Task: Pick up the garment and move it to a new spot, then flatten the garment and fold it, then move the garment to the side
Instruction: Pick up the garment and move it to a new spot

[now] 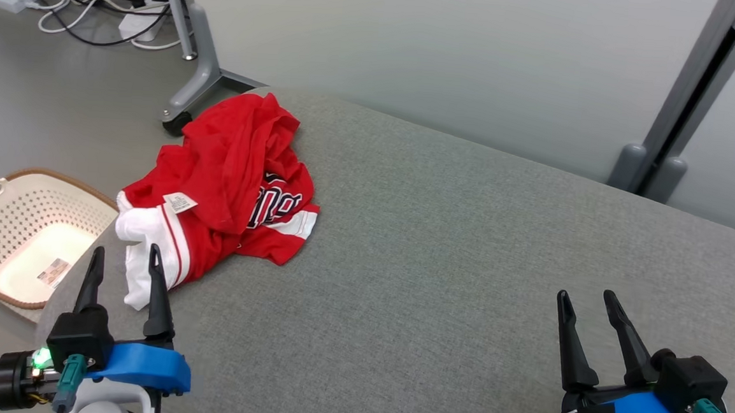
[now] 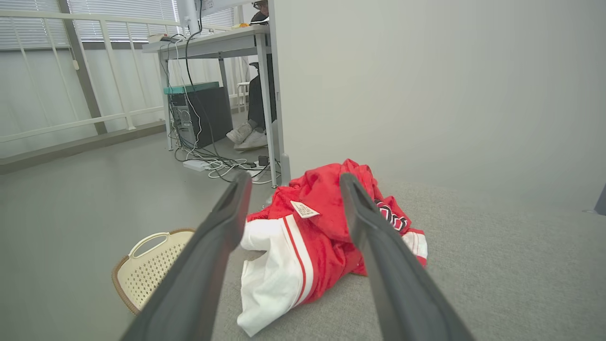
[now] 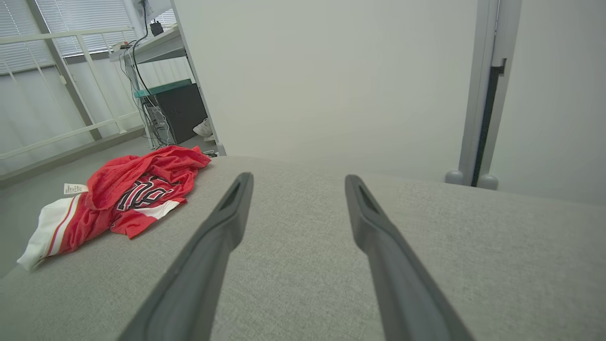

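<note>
I see one garment, a crumpled red sports jersey (image 1: pixel 228 185) with white panels and dark lettering. It lies in a heap at the far left corner of the gray fabric-covered table (image 1: pixel 466 270). Its white part reaches the table's left edge.

The left gripper (image 1: pixel 126 249) hovers just beside this white part with its two dark fingers spread apart, and nothing is between them. In the left wrist view the jersey (image 2: pixel 322 227) lies directly ahead, framed between the two fingers of the left gripper (image 2: pixel 296 177). I cannot tell if a fingertip touches the cloth.

The right gripper (image 1: pixel 586 294) is well apart from the jersey, over the bare right side of the table. Its two fingers are also spread and hold nothing. In its own wrist view the right gripper (image 3: pixel 298 176) points at bare table, and the jersey (image 3: pixel 128 189) lies far to the left.

The head view shows one cream perforated plastic basket (image 1: pixel 56 178) on the floor, below the table's left edge.

From the left wrist camera I see the basket (image 2: pixel 142 270) from the side. I also see a gray desk (image 2: pixel 213 42), one dark computer tower (image 2: pixel 199 113) under it, and two white shoes (image 2: pixel 246 135) of a seated person.
</note>
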